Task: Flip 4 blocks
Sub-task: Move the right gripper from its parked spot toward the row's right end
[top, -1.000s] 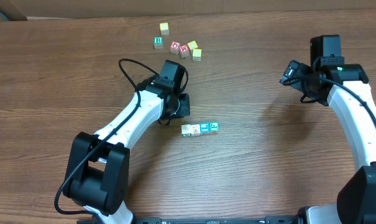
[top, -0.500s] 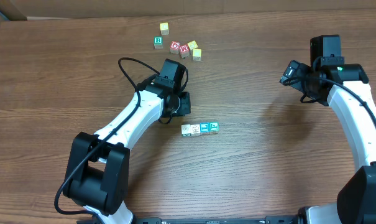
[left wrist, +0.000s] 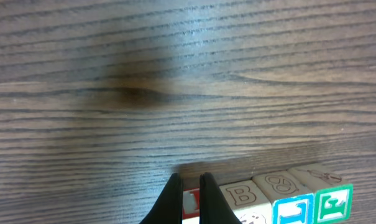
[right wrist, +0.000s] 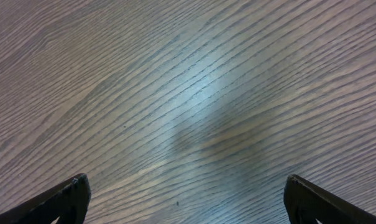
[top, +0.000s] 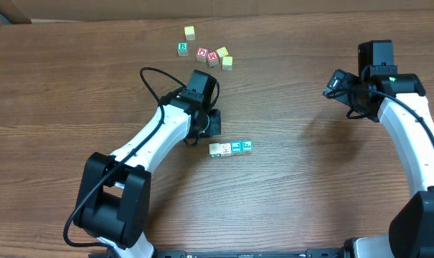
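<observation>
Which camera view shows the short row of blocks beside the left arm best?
The overhead view: the whole row of blocks lies unobstructed. The left wrist view is closer, with B and 8 readable, but the lower edge cuts the row and the left end effector hides one end. The right wrist view misses it.

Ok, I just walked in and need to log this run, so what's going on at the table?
The left gripper is shut, apparently on nothing. It sits low over the table, right at the left end of a short row of blocks in the middle. Whether it touches the end block cannot be told. The right gripper hangs open over bare wood off to the right, holding nothing. A loose cluster of blocks lies farther back, away from both arms.
</observation>
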`<state>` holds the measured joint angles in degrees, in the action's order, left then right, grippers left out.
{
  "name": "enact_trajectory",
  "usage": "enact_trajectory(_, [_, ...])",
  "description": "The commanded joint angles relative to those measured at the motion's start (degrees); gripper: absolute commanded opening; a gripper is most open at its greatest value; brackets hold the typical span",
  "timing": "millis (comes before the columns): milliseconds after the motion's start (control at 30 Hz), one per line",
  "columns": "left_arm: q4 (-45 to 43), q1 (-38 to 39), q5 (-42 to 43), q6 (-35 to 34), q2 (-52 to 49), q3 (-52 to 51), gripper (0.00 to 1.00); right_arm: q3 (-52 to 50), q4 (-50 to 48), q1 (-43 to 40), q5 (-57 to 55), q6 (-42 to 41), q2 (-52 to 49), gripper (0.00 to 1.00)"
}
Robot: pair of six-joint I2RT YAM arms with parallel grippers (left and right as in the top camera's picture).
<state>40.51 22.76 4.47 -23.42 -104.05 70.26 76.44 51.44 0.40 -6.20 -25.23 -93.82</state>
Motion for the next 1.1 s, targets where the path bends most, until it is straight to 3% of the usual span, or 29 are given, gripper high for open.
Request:
enact_trajectory(0, [0.1,0.2,-0.6,1.6,-0.5,1.0,0.04,0.5,-0.3,-0.1,-0.2,0.2,0.3,1.00])
enact_trajectory(367, [-0.9,0.2,-0.6,1.6,-0.5,1.0,0.06,0.5,-1.0,-0.1,-0.1,0.0,0.3,1.00])
enact_trajectory(700, [-1.7,0.2,-0.6,1.6,-0.5,-0.1,0.09,0.5,-16.4,-0.1,1.8,-0.1,0.3,1.00])
enact_trajectory(900, [-1.8,0.2,-0.6,1.6,-0.6,-0.1,0.07,0.5,-6.0,0.3,27.5,0.2,0.3,1.00])
enact_trajectory(1033, [-1.8,0.2,-0.6,1.6,-0.7,-0.2,0.07,-0.8,-0.7,2.0,29.2,-0.8,0.2,0.98])
enact_trajectory(1067, [-1.8,0.2,-0.6,1.6,-0.7,-0.1,0.07,-1.4,-0.4,2.6,29.1,0.3,0.2,0.90])
